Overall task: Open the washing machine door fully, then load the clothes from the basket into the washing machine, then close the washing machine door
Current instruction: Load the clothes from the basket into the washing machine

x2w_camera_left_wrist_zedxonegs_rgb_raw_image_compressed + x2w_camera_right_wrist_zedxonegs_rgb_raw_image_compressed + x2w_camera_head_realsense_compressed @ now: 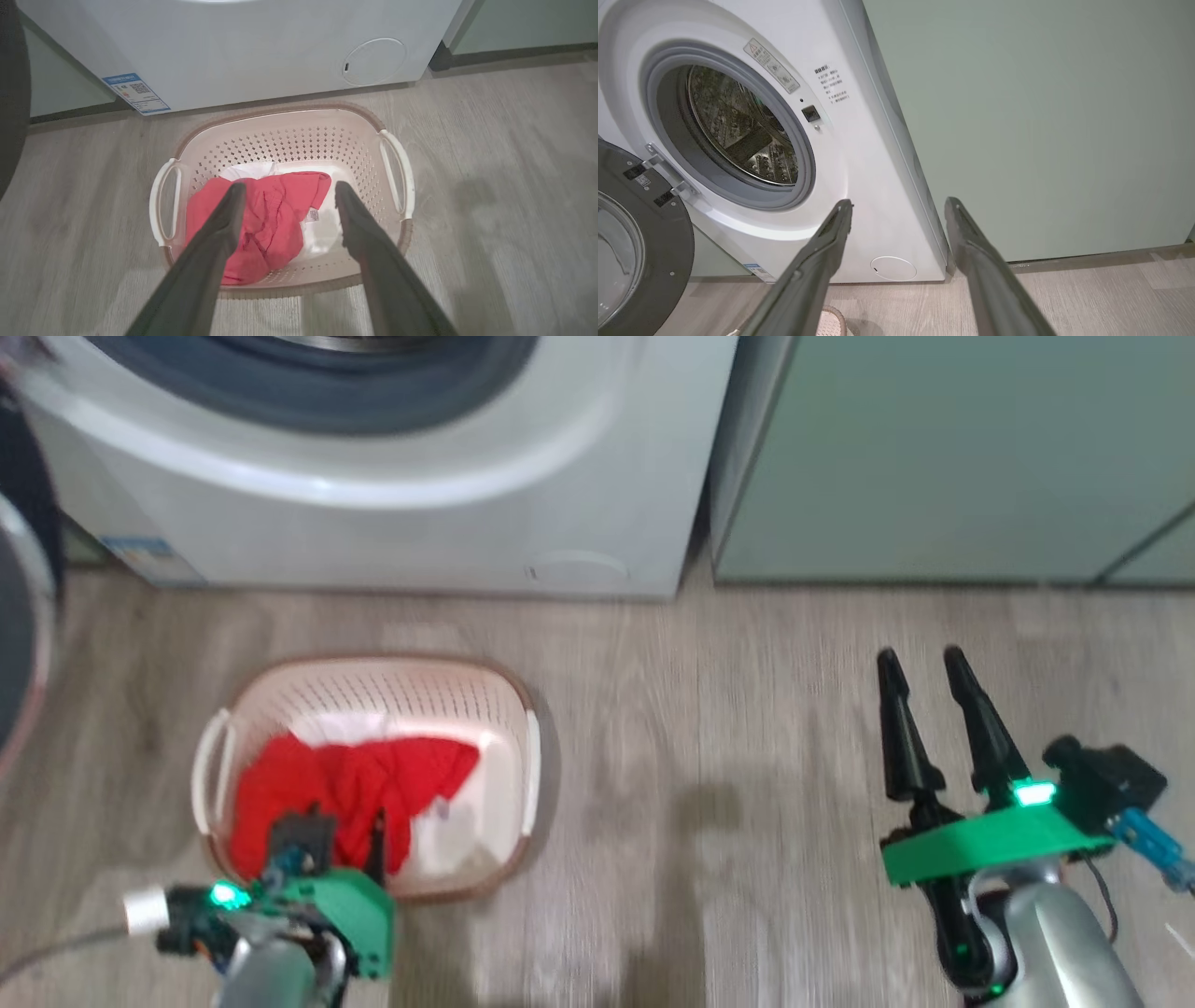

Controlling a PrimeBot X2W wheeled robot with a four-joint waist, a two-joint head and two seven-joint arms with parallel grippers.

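Observation:
The cream basket [523, 709] stands on the floor in front of the white washing machine [467, 523]. In it lie the clothes: a bright red garment [271, 219] with a small white tag, over a thin white garment [247, 170]. My left gripper [290, 186] hangs open just above the basket, one finger over the red fabric, and grips nothing. My right gripper [920, 658] is open and empty over bare floor to the basket's right. The washing machine door [658, 242] is swung open to the left, baring the steel drum [738, 130] and the grey gasket.
Pale green cabinets [934, 457] stand right of the machine. The open door [19, 616] juts out on the left side of the floor. A round filter cover [373, 60] and a blue sticker [135, 93] mark the machine's lower front. The wood-look floor [728, 728] stretches between basket and right gripper.

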